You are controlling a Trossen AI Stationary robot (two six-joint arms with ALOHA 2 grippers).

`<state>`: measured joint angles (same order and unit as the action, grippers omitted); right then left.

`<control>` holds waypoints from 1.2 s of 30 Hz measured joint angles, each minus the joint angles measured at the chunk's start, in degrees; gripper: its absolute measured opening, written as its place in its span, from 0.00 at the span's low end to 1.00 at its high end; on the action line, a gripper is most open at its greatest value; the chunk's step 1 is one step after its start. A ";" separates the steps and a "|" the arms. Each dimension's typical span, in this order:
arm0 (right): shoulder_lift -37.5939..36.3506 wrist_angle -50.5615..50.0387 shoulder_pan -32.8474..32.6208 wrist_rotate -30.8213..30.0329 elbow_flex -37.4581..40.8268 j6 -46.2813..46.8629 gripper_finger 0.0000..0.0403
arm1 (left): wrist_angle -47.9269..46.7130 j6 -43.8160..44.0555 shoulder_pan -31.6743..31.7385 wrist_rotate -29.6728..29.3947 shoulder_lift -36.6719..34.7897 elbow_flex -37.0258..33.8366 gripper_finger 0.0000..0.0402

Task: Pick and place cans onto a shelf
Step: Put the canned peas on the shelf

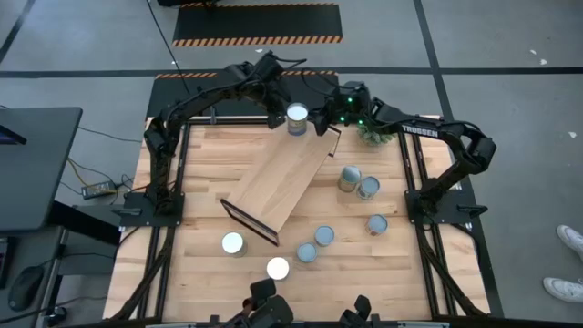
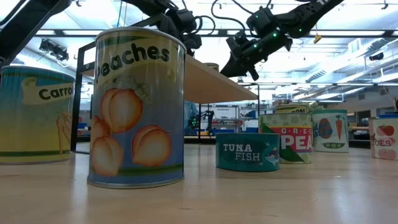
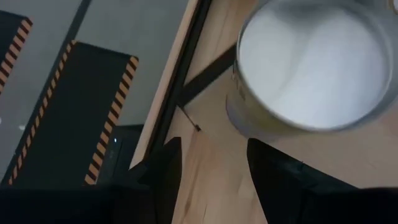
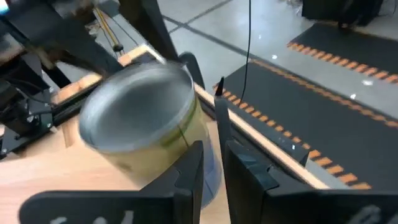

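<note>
Right hand (image 1: 321, 121) (nearly closed) beside can (image 1: 297, 118)

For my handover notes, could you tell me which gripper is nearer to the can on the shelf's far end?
Roughly equal: the left gripper and the right gripper flank the can on the shelf, neither gripping it; right's nearly closed fingers are beside it.

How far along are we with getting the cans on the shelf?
Done: one can stands at the far end of the shelf. In hand: nothing. The left gripper and right gripper flank that can; the right one's fingers look nearly shut beside it. Left: seven cans on the tabletop, including the Peaches can.
</note>
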<state>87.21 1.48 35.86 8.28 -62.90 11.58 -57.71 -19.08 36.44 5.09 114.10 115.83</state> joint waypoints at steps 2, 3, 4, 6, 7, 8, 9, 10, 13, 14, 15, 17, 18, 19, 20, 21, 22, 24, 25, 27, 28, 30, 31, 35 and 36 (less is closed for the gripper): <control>-0.01 0.26 0.19 -0.47 -0.01 -0.60 0.18 | -0.41 0.03 -0.06 -0.18 0.00 0.00 0.47; -0.01 0.53 0.29 -0.56 0.00 -0.86 0.18 | -0.60 0.03 -0.08 -0.28 0.00 0.00 0.47; -0.01 1.05 0.36 -0.58 0.01 -1.03 0.18 | -0.76 0.03 -0.08 -0.37 0.00 0.00 0.47; -0.01 2.40 0.54 -0.67 0.01 -1.30 0.18 | -1.55 0.06 -0.10 -0.41 0.00 0.00 0.47; -0.01 2.95 0.57 -0.67 0.01 -1.45 0.18 | -1.74 0.04 -0.12 -0.30 -0.04 0.00 0.47; -0.01 3.36 0.60 -0.71 0.01 -1.60 0.18 | -2.02 -0.01 -0.13 -0.01 -0.08 0.00 0.47; -0.01 4.08 0.61 -0.73 0.01 -1.73 0.18 | -2.18 -0.05 -0.11 0.45 -0.11 0.00 0.47; -0.01 4.75 0.61 -0.71 0.01 -1.93 0.18 | -2.12 -0.05 -0.09 1.12 -0.11 0.00 0.47; -0.01 4.67 0.61 -1.63 0.01 -4.01 0.18 | -2.16 -0.16 -0.08 2.00 -0.11 0.00 0.47; -0.14 3.49 0.62 -2.63 0.01 -4.18 0.18 | -2.15 -0.16 -0.08 0.92 -0.11 0.00 0.47; -0.57 1.60 0.86 -2.99 0.04 -3.93 0.18 | -2.16 -0.17 -0.11 -0.76 -0.11 0.00 0.47; -1.66 -1.48 1.10 -2.01 0.09 -2.88 0.18 | -2.06 -0.18 -0.13 -3.36 -0.11 0.00 0.47; -2.03 -2.62 1.08 -0.86 0.03 -2.42 0.17 | -1.74 -0.18 -0.07 -3.82 -0.11 0.00 0.47; -2.21 -3.89 0.76 0.13 0.01 -2.27 0.17 | -1.18 -0.18 0.06 -4.00 -0.11 0.00 0.47; -2.21 -4.96 0.22 0.70 0.01 -2.27 0.16 | -0.60 -0.17 0.09 -4.41 -0.11 0.00 0.47; -2.13 -5.72 -0.37 1.07 0.06 -1.91 0.16 | 0.05 -0.16 0.09 -5.05 -0.11 0.00 0.47; -2.07 -5.88 -0.90 1.45 0.10 -1.04 0.16 | 0.98 -0.16 0.09 -5.32 -0.11 0.00 0.47; -2.09 -4.92 -1.89 1.55 0.10 -0.03 0.15 | 2.10 -0.18 0.09 -4.97 -0.11 0.02 0.47; -2.09 -4.71 -2.45 0.57 0.05 -0.19 0.15 | 2.36 -0.17 0.02 -4.33 -0.11 0.02 0.47; -2.03 -4.91 -3.36 -2.36 0.05 -1.10 0.14 | 2.34 -0.16 -0.04 -2.72 -0.11 0.02 0.47; -2.03 -4.94 -3.63 -3.44 0.05 -1.45 0.14 | 2.18 -0.16 -0.04 -1.96 -0.11 0.02 0.47; -2.03 -4.77 -3.92 -4.49 0.05 -2.17 0.13 | 1.53 -0.06 -0.28 -0.76 -0.11 0.02 0.47; -2.03 -4.56 -3.94 -4.58 0.05 -2.46 0.13 | 1.21 -0.03 -0.42 -0.60 -0.11 0.02 0.47; -2.03 -3.59 -3.34 -4.79 0.05 -2.76 0.12 | 1.09 -0.03 -1.24 -0.58 -0.11 0.02 0.47; -2.03 -3.55 -3.11 -4.80 0.05 -2.76 0.12 | 1.08 -0.04 -1.43 -0.58 -0.11 0.02 0.47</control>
<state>85.19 -2.06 32.75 3.49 -62.85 8.82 -56.63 -19.13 35.01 4.51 113.99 115.85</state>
